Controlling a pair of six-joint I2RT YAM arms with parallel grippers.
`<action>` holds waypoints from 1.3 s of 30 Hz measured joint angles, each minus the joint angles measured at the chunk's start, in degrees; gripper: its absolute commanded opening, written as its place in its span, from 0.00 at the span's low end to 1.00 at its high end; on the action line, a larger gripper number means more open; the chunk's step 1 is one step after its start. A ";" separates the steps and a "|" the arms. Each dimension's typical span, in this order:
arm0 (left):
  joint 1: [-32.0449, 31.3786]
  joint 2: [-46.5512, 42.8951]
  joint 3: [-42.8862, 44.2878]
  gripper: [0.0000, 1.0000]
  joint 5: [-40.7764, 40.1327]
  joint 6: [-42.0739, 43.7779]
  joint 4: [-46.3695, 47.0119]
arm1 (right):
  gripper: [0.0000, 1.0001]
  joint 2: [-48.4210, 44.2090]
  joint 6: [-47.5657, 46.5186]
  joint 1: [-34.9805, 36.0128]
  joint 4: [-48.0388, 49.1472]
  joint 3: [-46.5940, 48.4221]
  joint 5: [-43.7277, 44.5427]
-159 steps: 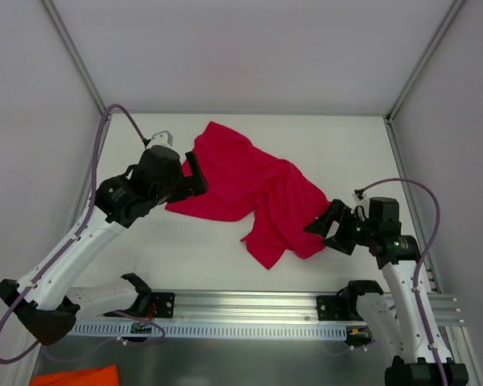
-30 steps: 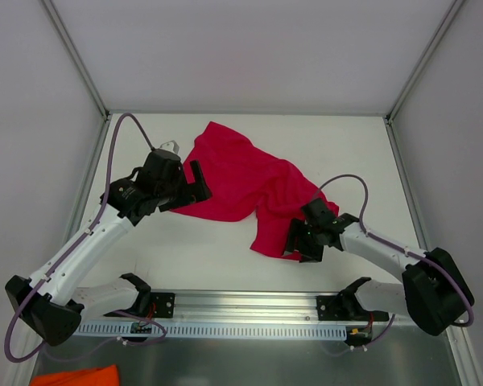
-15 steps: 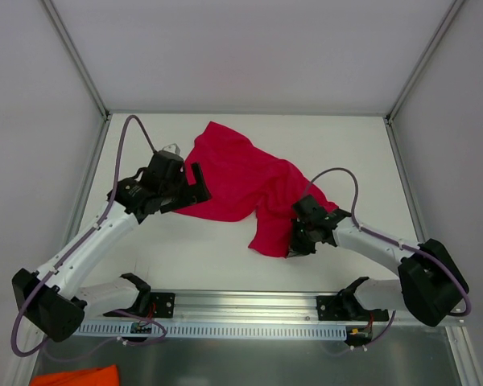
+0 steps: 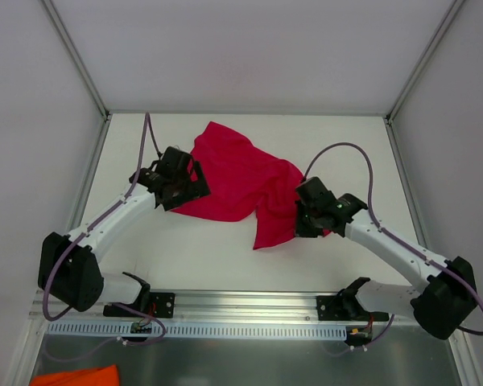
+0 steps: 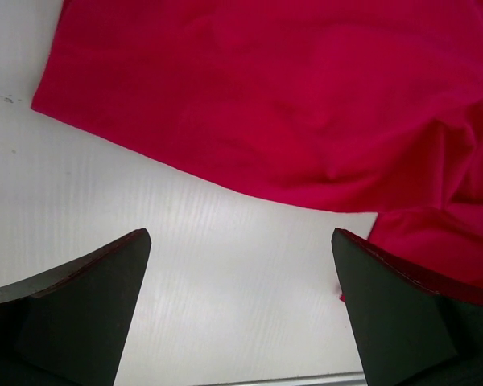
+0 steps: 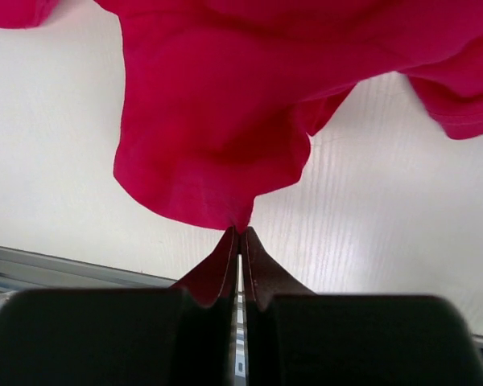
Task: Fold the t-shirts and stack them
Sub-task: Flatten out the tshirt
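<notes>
T-shirt (image 4: 241,181), crimson-red, short-sleeved, thin soft fabric: crumpled, unfolded, mid-way across white table top (image 4: 217,265), between both arms. Right gripper (image 6: 240,241): jaws pressed together, pinching small peak of cloth at near right edge. Left gripper (image 5: 240,241): jaws spread wide, empty, poised by near left hem, no cloth between them. Step, by my reading: taking hold for spreading flat; no fold made yet. Next move likely calls for left jaws lowering onto hem edge, closing, then arms drawing apart gently; thin cloth may slip.
</notes>
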 measured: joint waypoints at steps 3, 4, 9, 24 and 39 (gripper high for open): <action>2.45 2.51 -0.63 0.99 -0.15 -0.55 0.52 | 0.01 -1.84 -0.59 0.00 -2.97 2.45 1.73; 3.10 3.39 -0.66 0.99 -0.42 -0.66 0.61 | 0.01 -2.32 -0.72 0.00 -3.80 3.26 2.25; 4.92 7.10 -0.61 0.99 -2.80 -1.11 1.38 | 0.01 -3.91 -1.46 0.00 -7.58 7.04 4.44; 8.76 14.32 4.13 0.99 -11.65 -3.69 -2.32 | 0.01 -10.60 -2.32 -0.81 -17.27 12.24 8.81; 12.61 20.85 2.60 0.98 -8.02 -3.96 2.54 | 0.01 -13.38 -3.15 -1.55 -23.65 18.01 11.19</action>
